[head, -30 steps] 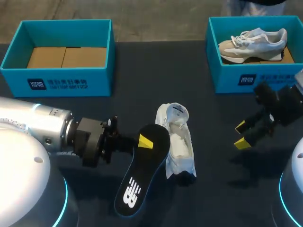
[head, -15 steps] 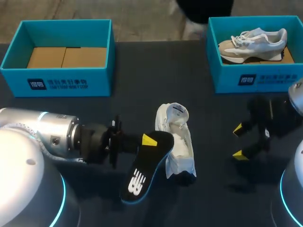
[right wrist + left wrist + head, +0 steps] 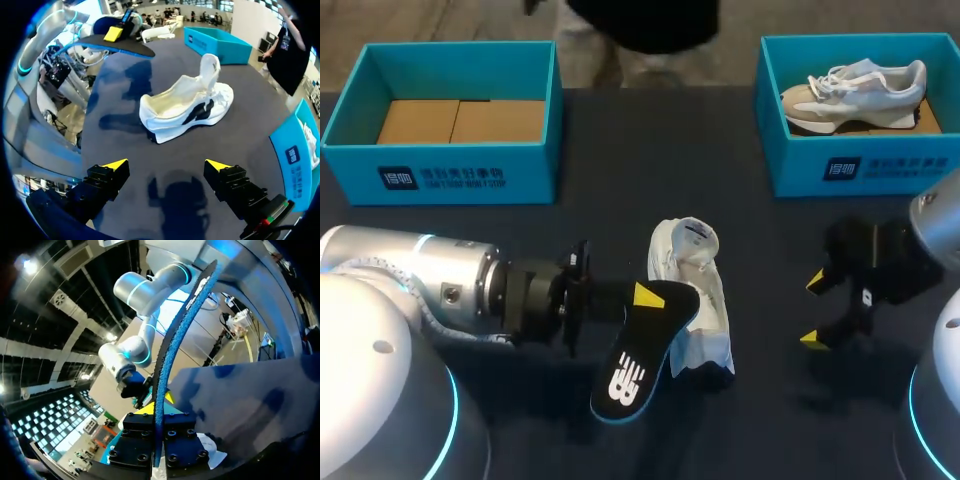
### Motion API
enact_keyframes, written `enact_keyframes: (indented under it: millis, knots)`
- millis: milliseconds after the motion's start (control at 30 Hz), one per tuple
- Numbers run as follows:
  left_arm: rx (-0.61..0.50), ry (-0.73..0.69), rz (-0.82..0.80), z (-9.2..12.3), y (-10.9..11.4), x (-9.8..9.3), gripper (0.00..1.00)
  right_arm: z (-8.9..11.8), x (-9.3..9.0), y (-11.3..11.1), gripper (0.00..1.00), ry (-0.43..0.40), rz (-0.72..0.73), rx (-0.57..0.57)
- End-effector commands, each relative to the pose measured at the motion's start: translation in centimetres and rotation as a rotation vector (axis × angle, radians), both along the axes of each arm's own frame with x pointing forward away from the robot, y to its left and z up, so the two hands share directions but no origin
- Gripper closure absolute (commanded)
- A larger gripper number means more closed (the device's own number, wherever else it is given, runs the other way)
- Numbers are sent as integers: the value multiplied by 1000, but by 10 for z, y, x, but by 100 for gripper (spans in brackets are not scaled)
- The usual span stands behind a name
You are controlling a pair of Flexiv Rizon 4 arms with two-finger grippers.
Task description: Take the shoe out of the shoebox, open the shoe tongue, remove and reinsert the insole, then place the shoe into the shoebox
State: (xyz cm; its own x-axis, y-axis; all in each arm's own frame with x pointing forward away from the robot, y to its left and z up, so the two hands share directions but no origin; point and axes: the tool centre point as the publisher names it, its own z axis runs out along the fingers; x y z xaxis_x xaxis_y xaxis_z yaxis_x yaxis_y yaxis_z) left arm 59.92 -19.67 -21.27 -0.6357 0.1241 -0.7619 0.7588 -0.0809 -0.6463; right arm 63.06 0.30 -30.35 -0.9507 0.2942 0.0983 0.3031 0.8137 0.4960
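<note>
A white shoe (image 3: 698, 300) lies on the dark table with its tongue pulled up, and its open inside shows in the right wrist view (image 3: 186, 106). My left gripper (image 3: 642, 296) is shut on one end of the black insole (image 3: 638, 360), which hangs above the shoe's left side, clear of its edge. In the left wrist view the insole (image 3: 167, 360) stands edge-on between that gripper's fingers (image 3: 157, 422). My right gripper (image 3: 812, 311) hovers open to the right of the shoe, with nothing between its fingertips (image 3: 167, 167). The held insole (image 3: 117, 47) shows beyond the shoe.
A blue shoebox (image 3: 440, 178) with cardboard in its bottom stands at the back left. A second blue shoebox (image 3: 860, 165) at the back right holds another pale shoe (image 3: 855, 88). Bare table lies between the shoe and the boxes.
My left arm has moved right with the insole, bringing its gripped end above the shoe's left side. My right gripper has drifted slightly left and toward the front, staying open.
</note>
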Motion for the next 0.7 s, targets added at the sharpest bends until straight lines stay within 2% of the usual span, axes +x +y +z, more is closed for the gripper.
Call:
enact_keyframes:
  millis: [33, 267, 700]
  knots:
    - [-12, 18, 19, -5, -10, 0, 100, -16, 0, 9, 0, -12, 25, 14]
    - [-10, 95, 8, -12, -17, -3, 100, -35, 1, 24, 0, -17, 79, -30]
    - [1, 190, 44, -30, -32, 2, 100, -57, 20, 37, 0, -24, 96, -35]
